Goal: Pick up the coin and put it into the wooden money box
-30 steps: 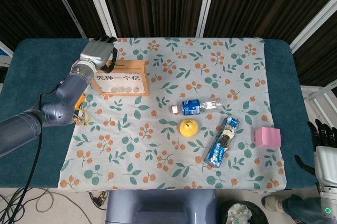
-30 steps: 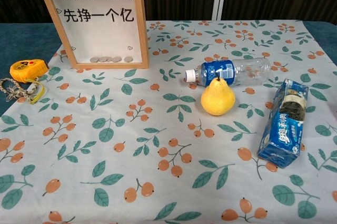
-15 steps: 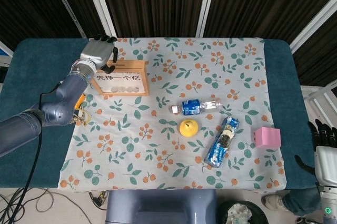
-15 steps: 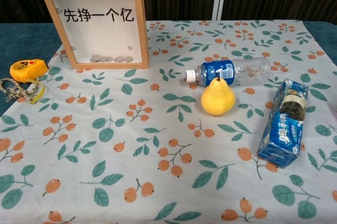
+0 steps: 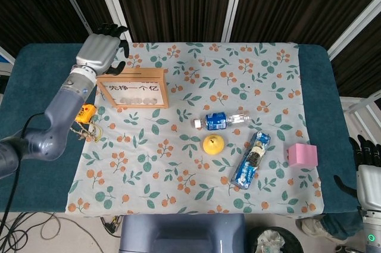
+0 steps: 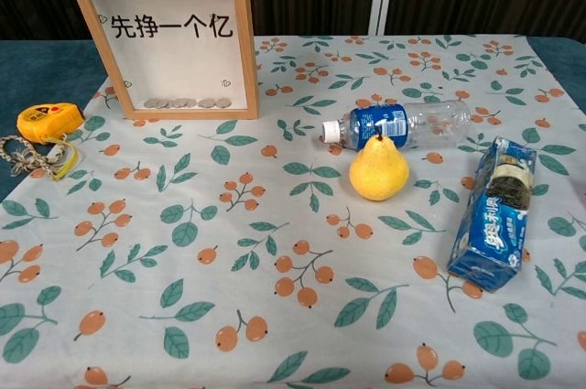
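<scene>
Coins sit along bottom of wooden money box, drop looks done imo, so pull your left hand, fingers spread w/ nothing held, clear of box; right hand low, grip unclear.

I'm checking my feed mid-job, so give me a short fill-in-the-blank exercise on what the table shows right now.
1. The coins lie in a row at the bottom of the ____ money box.
2. The pear stands just in front of the lying ____.
3. In the head view, the left hand is raised beyond the box's ____ end.
4. The cube near the table's right edge is ____.

Missing words: wooden; bottle; left; pink
</scene>
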Robot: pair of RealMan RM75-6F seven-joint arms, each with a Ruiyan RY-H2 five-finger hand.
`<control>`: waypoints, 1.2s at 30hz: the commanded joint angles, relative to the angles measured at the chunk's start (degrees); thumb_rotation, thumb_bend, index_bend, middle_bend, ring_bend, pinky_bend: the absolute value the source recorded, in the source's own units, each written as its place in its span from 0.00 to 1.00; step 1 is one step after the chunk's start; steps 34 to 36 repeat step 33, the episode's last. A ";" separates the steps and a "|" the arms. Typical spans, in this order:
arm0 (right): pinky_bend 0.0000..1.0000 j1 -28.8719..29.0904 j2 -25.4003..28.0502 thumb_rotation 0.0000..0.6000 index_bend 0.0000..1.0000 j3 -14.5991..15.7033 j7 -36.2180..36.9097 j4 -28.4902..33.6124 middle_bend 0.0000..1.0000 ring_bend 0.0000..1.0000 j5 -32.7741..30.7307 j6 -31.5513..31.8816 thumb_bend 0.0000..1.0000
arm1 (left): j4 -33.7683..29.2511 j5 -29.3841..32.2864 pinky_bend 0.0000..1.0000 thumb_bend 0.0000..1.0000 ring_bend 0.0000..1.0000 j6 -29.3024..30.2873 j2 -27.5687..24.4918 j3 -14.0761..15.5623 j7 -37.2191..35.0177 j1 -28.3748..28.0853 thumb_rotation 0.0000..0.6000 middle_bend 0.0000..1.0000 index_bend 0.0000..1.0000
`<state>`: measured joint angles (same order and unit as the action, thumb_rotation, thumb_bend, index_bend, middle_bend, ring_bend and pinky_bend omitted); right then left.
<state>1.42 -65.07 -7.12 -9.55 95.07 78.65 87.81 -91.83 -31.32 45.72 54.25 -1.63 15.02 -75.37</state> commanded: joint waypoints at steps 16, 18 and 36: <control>0.00 0.66 -1.24 1.00 0.08 0.59 -1.71 -1.90 0.00 0.00 3.32 1.00 0.30 | -10.28 -37.49 0.00 0.42 0.00 40.69 4.44 10.10 -6.50 39.58 1.00 0.00 0.18; 0.00 0.80 -1.34 1.00 0.08 0.58 -1.83 -1.98 0.00 0.00 3.39 0.86 0.30 | -8.72 -38.97 0.00 0.42 0.00 41.96 6.62 10.74 -6.62 42.21 1.00 0.00 0.16; 0.00 0.71 -1.61 1.00 0.08 0.35 -3.21 -1.80 0.00 0.00 2.54 0.97 0.30 | -4.47 -43.19 0.00 0.42 0.00 41.10 12.14 10.06 -7.97 51.61 1.00 0.00 0.09</control>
